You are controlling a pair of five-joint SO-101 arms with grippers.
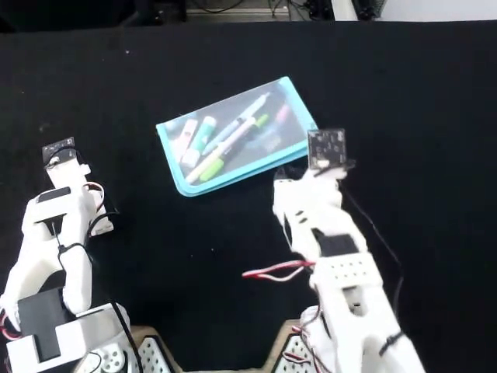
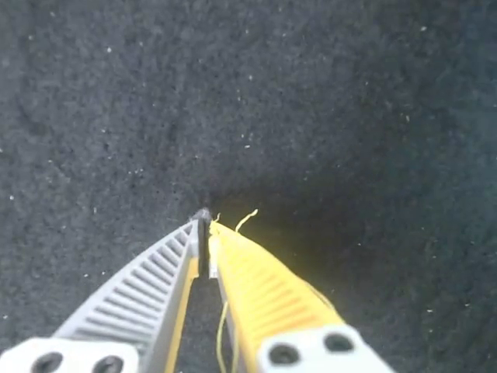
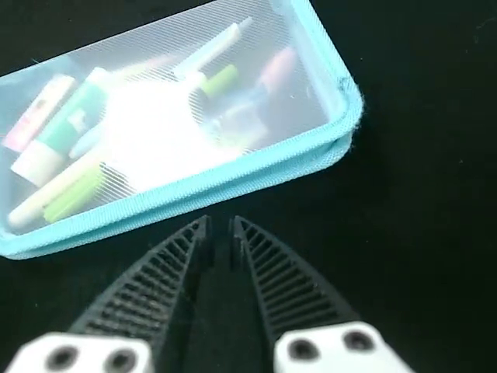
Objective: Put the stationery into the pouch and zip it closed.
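The turquoise pouch (image 1: 237, 136) with a clear mesh face lies flat on the black cloth, slanted, in the middle of the table. Several pens, markers and a glue stick (image 1: 203, 134) lie inside it, seen through the mesh (image 3: 178, 132). Its zip edge (image 3: 233, 179) faces my right gripper and looks closed along the side I can see. My right gripper (image 3: 220, 227) hovers just short of that edge, its fingers a narrow gap apart with nothing between them; from above it (image 1: 286, 180) sits by the pouch's near right corner. My left gripper (image 2: 203, 221) is shut on nothing over bare cloth, far left (image 1: 101, 224).
Black cloth (image 1: 404, 93) covers the whole table. A red and white cable (image 1: 272, 270) loops out from the right arm near the front. Room equipment lines the far edge behind the table.
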